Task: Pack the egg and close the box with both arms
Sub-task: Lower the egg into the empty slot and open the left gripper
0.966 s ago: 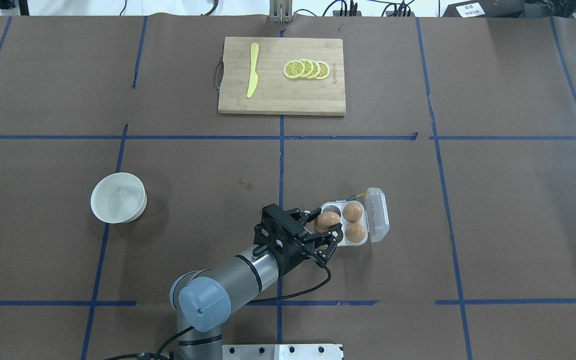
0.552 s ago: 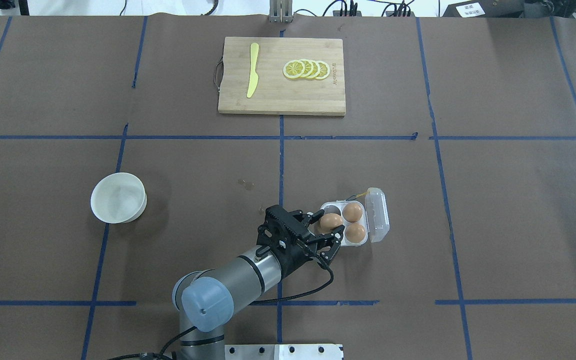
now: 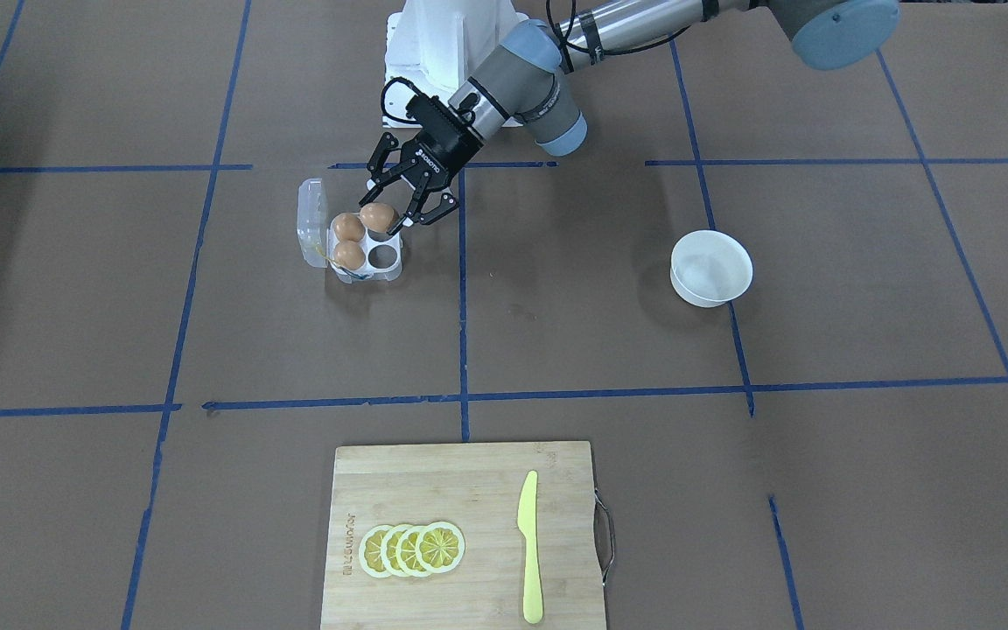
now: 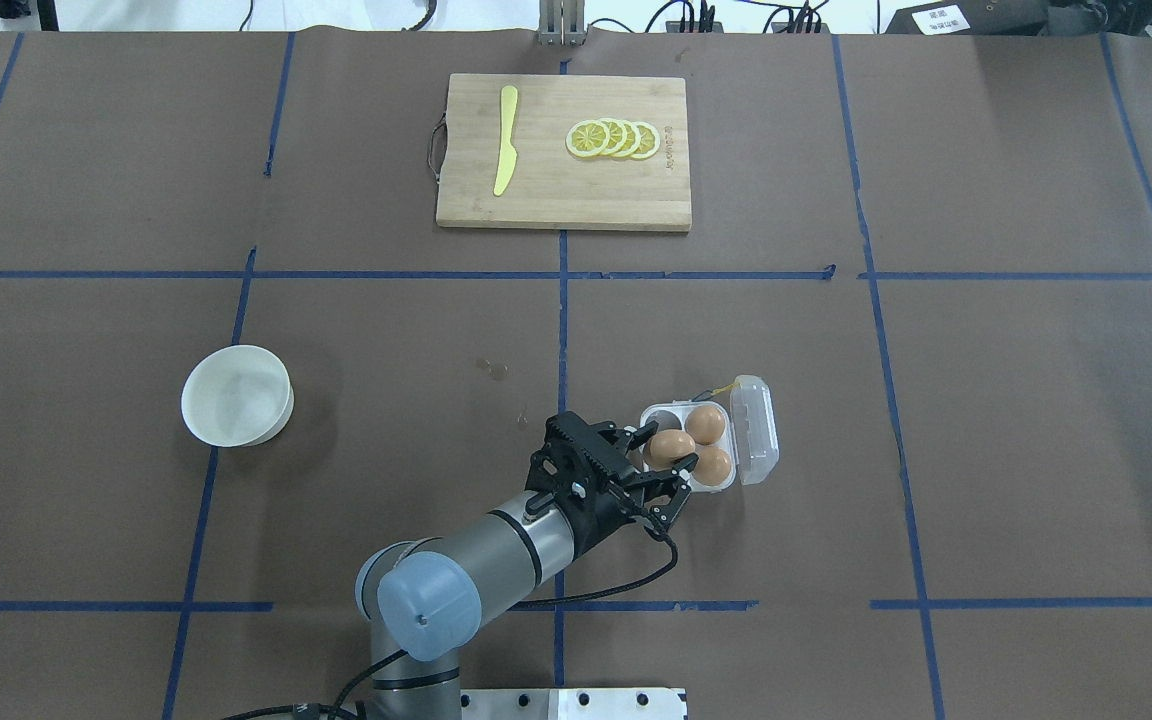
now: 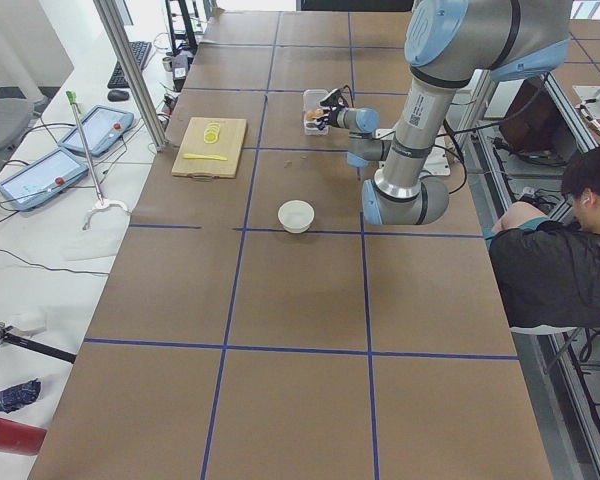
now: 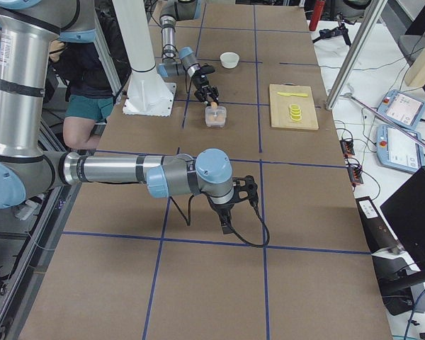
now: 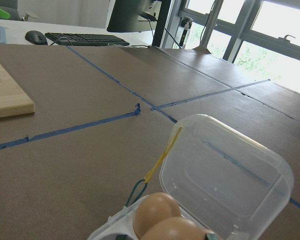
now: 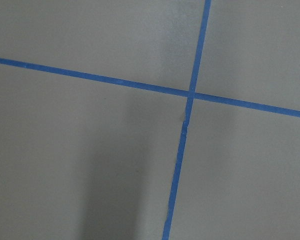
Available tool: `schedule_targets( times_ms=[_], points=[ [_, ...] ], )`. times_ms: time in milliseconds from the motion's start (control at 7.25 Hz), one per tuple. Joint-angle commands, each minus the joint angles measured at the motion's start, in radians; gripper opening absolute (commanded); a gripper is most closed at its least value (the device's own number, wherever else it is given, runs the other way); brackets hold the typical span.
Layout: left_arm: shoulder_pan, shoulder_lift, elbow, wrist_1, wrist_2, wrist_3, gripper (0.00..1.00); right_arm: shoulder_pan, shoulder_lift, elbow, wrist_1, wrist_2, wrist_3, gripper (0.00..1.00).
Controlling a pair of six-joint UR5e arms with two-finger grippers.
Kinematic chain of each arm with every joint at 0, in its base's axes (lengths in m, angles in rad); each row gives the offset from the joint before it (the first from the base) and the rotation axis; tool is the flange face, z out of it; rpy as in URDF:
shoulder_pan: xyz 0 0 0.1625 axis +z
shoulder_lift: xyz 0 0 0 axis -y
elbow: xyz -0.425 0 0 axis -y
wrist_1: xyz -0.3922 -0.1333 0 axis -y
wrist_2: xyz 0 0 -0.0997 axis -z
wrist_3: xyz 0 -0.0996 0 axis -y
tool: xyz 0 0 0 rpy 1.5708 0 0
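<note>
My left gripper (image 4: 668, 452) is shut on an orange-brown egg (image 4: 671, 444) and holds it over the carton's near-left cell. It also shows in the front-facing view (image 3: 384, 219) with the egg (image 3: 376, 217). The clear egg carton (image 4: 652, 412) stands open, its lid (image 4: 756, 430) tipped to the right. Two more eggs (image 4: 705, 423) (image 4: 713, 464) sit in its right cells. The far-left cell is empty. The left wrist view shows eggs (image 7: 157, 212), the lid (image 7: 225, 175) and the yellow string (image 7: 162, 157). My right gripper (image 6: 228, 212) hangs over bare table far from the carton; it is open.
A round white bowl (image 4: 236, 394) stands to the left. A wooden cutting board (image 4: 564, 190) at the far side carries lemon slices (image 4: 613, 138) and a yellow knife (image 4: 505, 140). Blue tape lines cross the brown table. A person (image 5: 560, 250) sits beside the robot.
My left gripper has moved a little to the right with the egg, bringing it further over the carton's near-left cell. The carton and its two eggs have not moved.
</note>
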Motion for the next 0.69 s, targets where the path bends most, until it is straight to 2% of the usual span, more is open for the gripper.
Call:
schedule_targets(
  times_ms=[0,276,552],
  points=[
    [0.0,-0.005,0.006,0.0,-0.002,0.002,0.24,0.0,0.0,-0.007,0.002,0.0,0.0,1.0],
    [0.0,-0.011,0.009,0.002,-0.017,0.002,0.41,0.0,0.0,-0.007,0.0,0.0,0.0,1.0],
    [0.0,-0.016,0.009,0.0,-0.032,0.0,0.47,0.0,0.0,-0.007,0.0,0.0,0.0,1.0]
  ],
)
